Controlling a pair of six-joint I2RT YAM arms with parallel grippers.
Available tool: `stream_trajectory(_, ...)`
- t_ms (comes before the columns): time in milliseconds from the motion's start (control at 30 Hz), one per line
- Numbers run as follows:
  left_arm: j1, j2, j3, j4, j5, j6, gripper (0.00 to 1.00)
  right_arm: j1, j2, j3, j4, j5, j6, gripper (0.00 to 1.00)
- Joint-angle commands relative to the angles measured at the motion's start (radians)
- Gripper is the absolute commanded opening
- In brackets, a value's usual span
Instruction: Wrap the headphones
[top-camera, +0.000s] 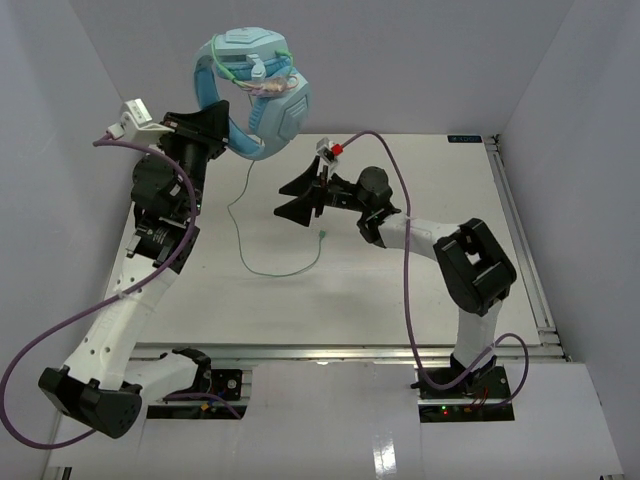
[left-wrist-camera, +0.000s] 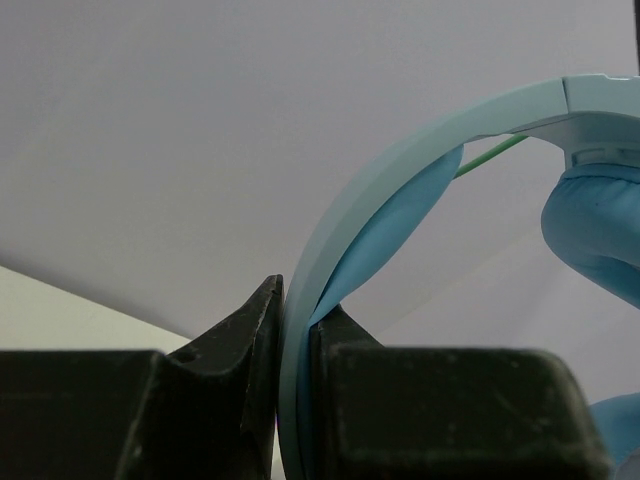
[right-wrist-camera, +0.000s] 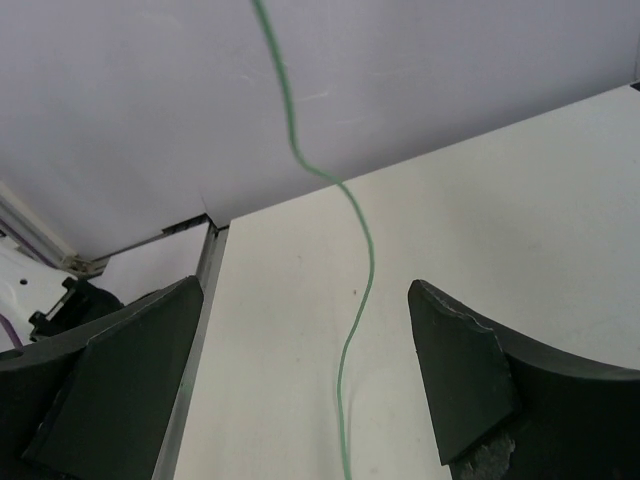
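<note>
The light blue headphones (top-camera: 252, 90) hang in the air above the table's far left, with some green cable wound round the ear cups. My left gripper (top-camera: 222, 128) is shut on the headband (left-wrist-camera: 400, 190), which runs up between the black fingers. The thin green cable (top-camera: 240, 215) drops from the cups, loops across the table and ends at a plug (top-camera: 325, 234). My right gripper (top-camera: 283, 197) stands open and points left, just right of the hanging cable. In the right wrist view the cable (right-wrist-camera: 352, 330) runs between the spread fingers without touching them.
Purple robot cables (top-camera: 405, 270) trail along both arms. White walls enclose the table (top-camera: 440, 190) at the back and sides. A metal rail (top-camera: 515, 230) runs along the table's right edge.
</note>
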Motion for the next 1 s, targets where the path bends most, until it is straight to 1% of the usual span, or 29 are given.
stream_trajectory(0,-0.005,-0.046,0.048,0.029,0.018,-0.032,0.00,0.027,0.067,0.120,0.271,-0.015,0.113,0.90)
stream_trajectory(67,-0.005,-0.043,0.046,0.027,0.026,-0.038,0.00,0.046,0.102,0.167,0.275,-0.031,0.108,0.90)
stream_trajectory(200,-0.005,-0.047,0.045,0.017,0.036,-0.050,0.00,0.064,0.199,0.318,0.271,-0.017,0.129,0.90)
stream_trajectory(300,-0.005,-0.053,0.045,0.009,0.032,-0.048,0.00,0.076,0.250,0.382,0.291,-0.042,0.146,0.91)
stream_trajectory(367,-0.005,-0.053,0.044,0.007,0.031,-0.053,0.00,0.086,0.265,0.404,0.290,-0.052,0.146,0.91)
stream_trajectory(500,-0.005,-0.049,0.037,0.000,0.036,-0.076,0.00,0.111,0.301,0.475,0.257,-0.012,0.157,0.91)
stream_trajectory(633,-0.005,-0.060,0.030,-0.015,0.035,-0.093,0.00,0.136,0.325,0.491,0.246,-0.004,0.159,0.91)
stream_trajectory(700,-0.005,-0.068,0.028,-0.020,0.037,-0.109,0.00,0.161,0.340,0.512,0.247,-0.009,0.163,0.92)
stream_trajectory(833,-0.005,-0.063,0.044,-0.031,0.042,-0.133,0.00,0.213,0.361,0.535,0.311,-0.061,0.214,1.00)
stream_trajectory(867,-0.005,-0.061,0.050,-0.034,0.041,-0.136,0.00,0.224,0.363,0.535,0.339,-0.061,0.239,0.95)
stream_trajectory(900,-0.005,-0.058,0.054,-0.037,0.039,-0.137,0.00,0.224,0.366,0.532,0.374,-0.070,0.268,0.92)
stream_trajectory(967,-0.005,-0.047,0.067,-0.041,0.038,-0.140,0.00,0.261,0.367,0.524,0.487,-0.094,0.347,0.82)
